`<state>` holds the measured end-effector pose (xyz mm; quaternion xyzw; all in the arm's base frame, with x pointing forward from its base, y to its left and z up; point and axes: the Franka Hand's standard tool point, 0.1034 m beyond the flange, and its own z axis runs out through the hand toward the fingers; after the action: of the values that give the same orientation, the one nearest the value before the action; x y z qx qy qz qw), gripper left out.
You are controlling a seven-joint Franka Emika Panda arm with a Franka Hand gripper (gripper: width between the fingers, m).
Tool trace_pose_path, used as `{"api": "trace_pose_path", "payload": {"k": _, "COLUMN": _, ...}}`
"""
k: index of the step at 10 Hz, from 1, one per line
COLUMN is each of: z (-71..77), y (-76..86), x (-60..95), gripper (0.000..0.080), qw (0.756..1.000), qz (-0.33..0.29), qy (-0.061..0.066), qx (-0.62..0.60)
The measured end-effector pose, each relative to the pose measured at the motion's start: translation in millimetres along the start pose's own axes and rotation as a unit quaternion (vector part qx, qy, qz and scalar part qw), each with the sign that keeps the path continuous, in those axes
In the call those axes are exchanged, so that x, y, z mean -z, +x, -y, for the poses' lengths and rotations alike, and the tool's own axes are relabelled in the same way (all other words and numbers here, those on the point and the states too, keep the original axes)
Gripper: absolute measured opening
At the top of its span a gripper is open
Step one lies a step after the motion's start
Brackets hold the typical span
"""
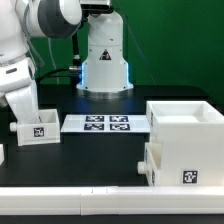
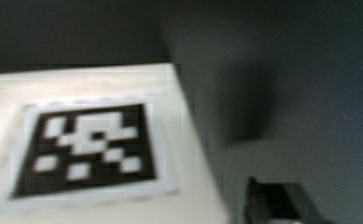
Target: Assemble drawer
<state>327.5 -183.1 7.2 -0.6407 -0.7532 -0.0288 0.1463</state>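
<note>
While the drawer was in separate parts, you had its large boxy casing (image 1: 185, 140) standing at the exterior view's right on the black table (image 1: 100, 165), one tag (image 1: 188, 177) facing the camera. One small tray (image 1: 36, 127) sat well apart from it, at the exterior view's left. A white knob could be made out on its left side from that angle. That gap suggests the tray had yet to be carried across and slid into the casing. The marker board (image 1: 100, 123) lay flat between the two, touching neither. A white sliver at the exterior view's left edge was cut off too far for you to name.

You had the gripper (image 1: 24, 108) low in the tray's left part, in front of its back wall, which reads as a position for taking hold of the tray. The wrist view was filled by a blurred white face of the tray (image 2: 107, 85) with its tag (image 2: 93, 148). Only one dark fingertip (image 2: 281, 200) showed, off the tray's edge. Whether the jaws stood apart or had closed on the tray, you could not tell from either picture.
</note>
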Motion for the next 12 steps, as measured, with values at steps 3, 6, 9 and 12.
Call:
{"api": "trace_pose_path", "payload": {"k": 3, "z": -4.0, "y": 0.6, "x": 6.4, "gripper": 0.0037, "qw": 1.0, "qz": -0.002, "qy": 0.001, "qx": -0.026}}
{"api": "trace_pose_path", "payload": {"k": 6, "z": -31.2, "y": 27.2, "x": 16.2, "gripper": 0.0037, "qw": 0.996, "qz": -0.034, "qy": 0.026, "qx": -0.077}}
{"api": "trace_pose_path", "payload": {"k": 9, "z": -50.2, "y": 41.2, "x": 21.9, "gripper": 0.0037, "qw": 0.995, "qz": -0.038, "qy": 0.025, "qx": -0.085}}
{"api": "trace_pose_path", "payload": {"k": 12, "z": -49.9, "y": 39.7, "x": 24.0, "gripper": 0.0037, "qw": 0.996, "qz": -0.04, "qy": 0.019, "qx": -0.078}}
